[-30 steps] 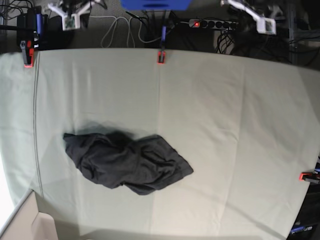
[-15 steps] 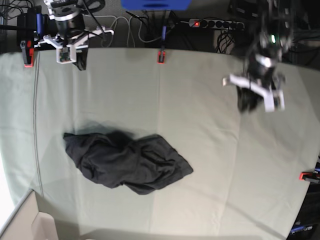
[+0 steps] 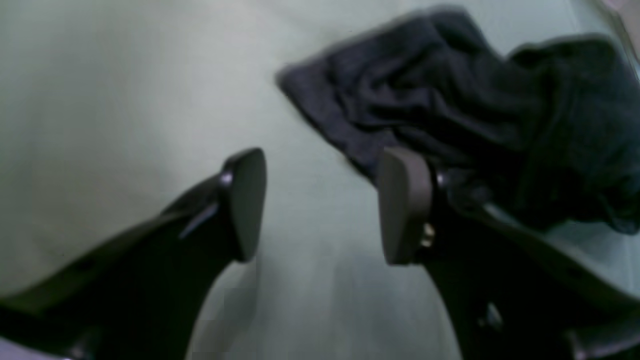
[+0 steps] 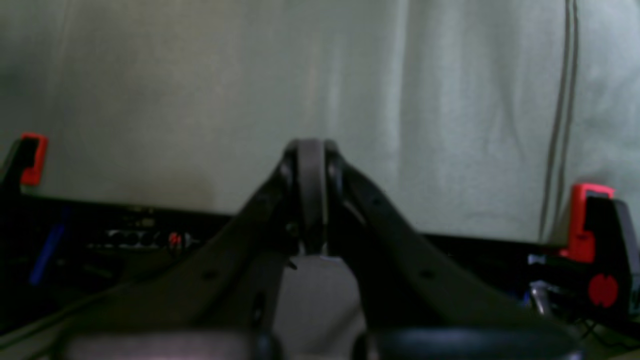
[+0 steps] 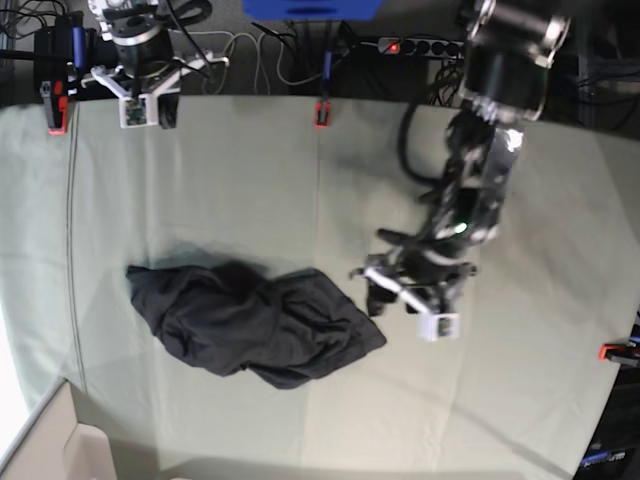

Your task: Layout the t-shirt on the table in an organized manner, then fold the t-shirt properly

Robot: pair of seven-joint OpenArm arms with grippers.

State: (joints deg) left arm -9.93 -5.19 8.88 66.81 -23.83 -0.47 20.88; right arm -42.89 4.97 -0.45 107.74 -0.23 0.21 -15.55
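Observation:
The dark t-shirt (image 5: 250,325) lies crumpled in a heap left of the table's middle; no graphic shows. In the left wrist view the t-shirt (image 3: 475,110) fills the upper right, its corner just beyond one finger (image 3: 402,205). My left gripper (image 5: 392,300) hovers low beside the heap's right tip, and in its own view the left gripper (image 3: 325,205) is open with only the table (image 3: 100,75) between its fingers. My right gripper (image 5: 158,112) stays at the table's (image 5: 500,400) back left edge, far from the shirt. There the right gripper (image 4: 311,190) is shut on nothing.
Red clamps (image 5: 322,113) (image 5: 56,115) (image 5: 612,352) grip the cloth at the back and right edges; two of these clamps (image 4: 32,157) (image 4: 582,220) show in the right wrist view. A power strip (image 5: 425,47) and cables lie behind the table. A cardboard box (image 5: 60,450) sits at the front left corner.
The left arm swept from the back right down to the shirt's right tip, and its gripper opened. The right arm entered at the back left, then shifted slightly.

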